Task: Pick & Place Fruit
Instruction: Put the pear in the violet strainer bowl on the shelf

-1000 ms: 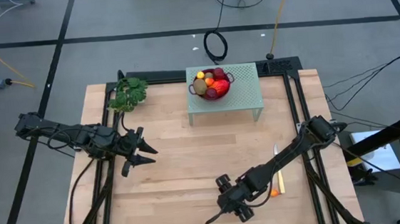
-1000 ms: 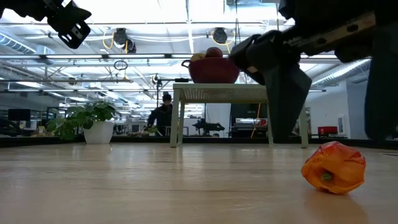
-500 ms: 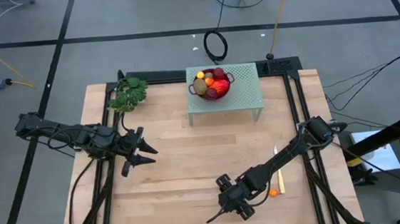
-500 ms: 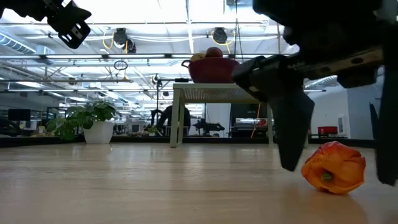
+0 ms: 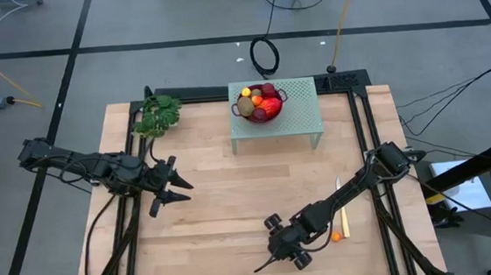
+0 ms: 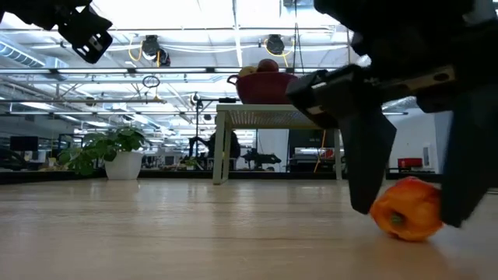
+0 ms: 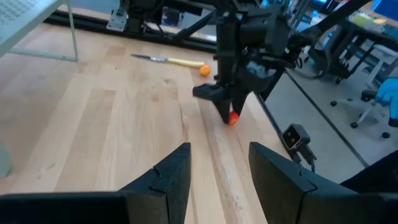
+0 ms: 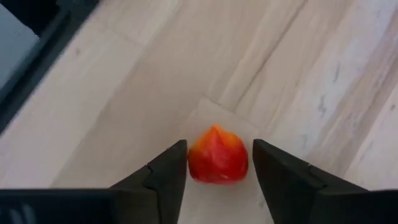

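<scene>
Two arms flank your wooden table (image 5: 233, 200). Right gripper (image 8: 214, 163) straddles the small orange-red fruit (image 8: 217, 157), fingers apart, near the front edge, hidden from overhead. Left gripper (image 5: 177, 185) hovers open mid-table.

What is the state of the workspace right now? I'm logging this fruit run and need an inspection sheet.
Surface: wooden table, bare in the middle.
Job's things: small orange-red fruit on the table between the right claw's fingers; another tiny orange piece by the knife; more fruit in the red bowl on the pale green stand.
Clutter: yellow-handled knife; leafy sprig.
Grippers: right claw open, straddling the fruit; left claw open, raised over the table's left side.
Cables: coiled black cable on the floor.
Surroundings: a person stands far off, beyond the stand.
</scene>
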`<action>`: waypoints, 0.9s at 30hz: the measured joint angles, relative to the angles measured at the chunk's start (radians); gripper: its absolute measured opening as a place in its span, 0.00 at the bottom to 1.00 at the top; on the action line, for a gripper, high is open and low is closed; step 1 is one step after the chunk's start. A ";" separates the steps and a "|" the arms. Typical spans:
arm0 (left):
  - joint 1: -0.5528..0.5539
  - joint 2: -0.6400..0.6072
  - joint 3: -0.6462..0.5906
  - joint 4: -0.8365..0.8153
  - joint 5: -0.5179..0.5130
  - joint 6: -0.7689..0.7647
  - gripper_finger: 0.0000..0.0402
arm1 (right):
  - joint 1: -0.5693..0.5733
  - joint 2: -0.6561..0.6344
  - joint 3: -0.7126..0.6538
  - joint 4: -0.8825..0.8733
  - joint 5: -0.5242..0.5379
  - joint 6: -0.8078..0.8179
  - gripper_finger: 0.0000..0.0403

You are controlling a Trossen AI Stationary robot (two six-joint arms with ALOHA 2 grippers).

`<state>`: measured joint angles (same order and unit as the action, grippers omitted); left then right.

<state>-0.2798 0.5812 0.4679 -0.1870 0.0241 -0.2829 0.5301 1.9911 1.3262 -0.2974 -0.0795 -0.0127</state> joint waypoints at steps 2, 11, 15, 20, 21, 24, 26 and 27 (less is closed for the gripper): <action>0.000 0.000 0.000 -0.007 0.000 0.000 0.40 | 0.000 -0.001 0.000 0.006 0.001 0.005 0.40; 0.000 -0.023 0.000 -0.028 0.002 0.017 0.40 | 0.000 -0.001 0.000 0.004 0.001 0.049 0.25; 0.000 -0.051 0.000 -0.066 0.002 0.019 0.40 | 0.000 -0.001 0.001 0.004 0.001 0.082 0.21; 0.000 -0.097 0.000 -0.109 0.002 0.021 0.40 | 0.000 -0.001 0.000 0.014 0.000 0.114 0.21; 0.000 -0.108 0.000 -0.112 0.002 0.023 0.40 | 0.000 -0.001 0.000 0.019 0.000 0.124 0.21; 0.000 -0.141 0.000 -0.136 0.002 0.032 0.40 | 0.000 -0.003 0.000 0.045 0.000 0.137 0.20; 0.000 -0.163 0.000 -0.150 0.001 0.038 0.40 | -0.001 -0.005 0.002 0.063 0.003 0.151 0.20; 0.000 -0.173 0.000 -0.160 -0.001 0.038 0.40 | -0.002 -0.008 0.002 0.067 0.005 0.159 0.20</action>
<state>-0.2800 0.4083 0.4683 -0.3470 0.0231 -0.2449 0.5284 1.9831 1.3281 -0.2302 -0.0745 0.1464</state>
